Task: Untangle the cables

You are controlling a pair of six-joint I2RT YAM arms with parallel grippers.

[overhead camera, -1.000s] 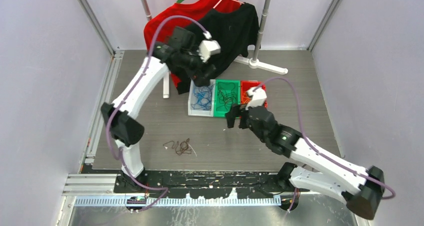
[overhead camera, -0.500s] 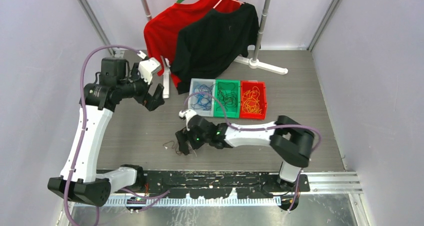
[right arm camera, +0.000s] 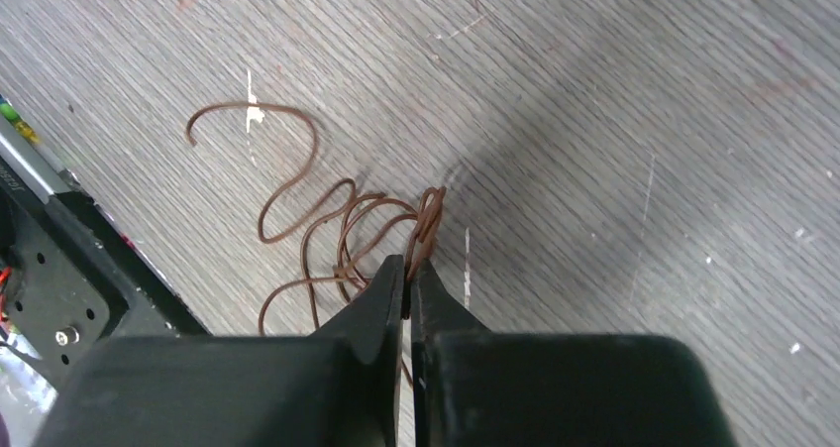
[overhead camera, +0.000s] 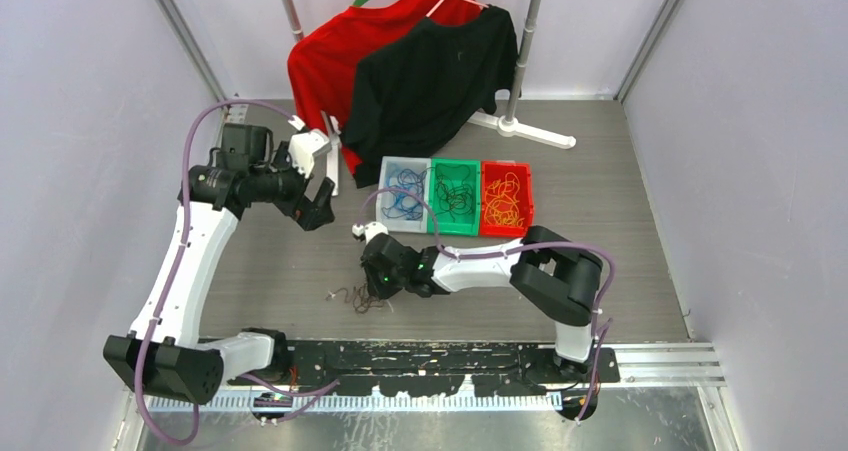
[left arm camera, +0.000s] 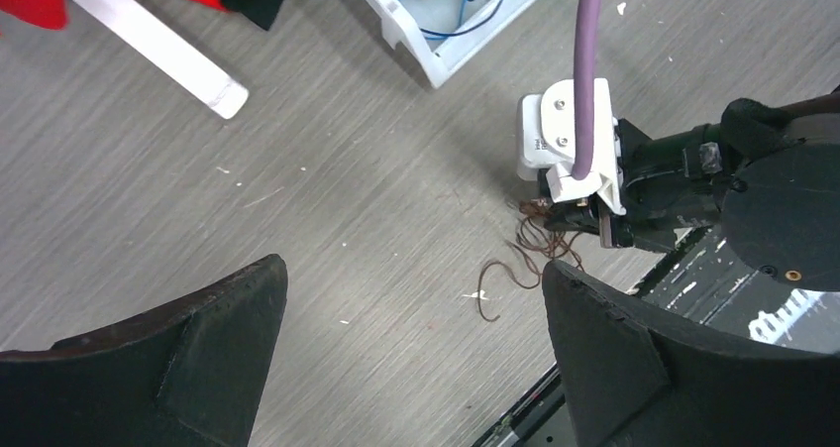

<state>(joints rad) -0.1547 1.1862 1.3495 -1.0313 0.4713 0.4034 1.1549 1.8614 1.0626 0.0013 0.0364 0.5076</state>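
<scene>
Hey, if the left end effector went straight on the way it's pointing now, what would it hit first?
Probably the bare grey wood-grain tabletop. The open left end effector frames bare surface; the thin dark brown cable tangle lies off to one side, though depth is unclear.

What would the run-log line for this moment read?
right gripper: shut on brown cable lying on table | left gripper: open, empty, above table | task: cable tangled

Grey table (overhead camera: 620,241) carries brown cables (overhead camera: 352,296) and three cable-filled trays (overhead camera: 453,231).
</scene>
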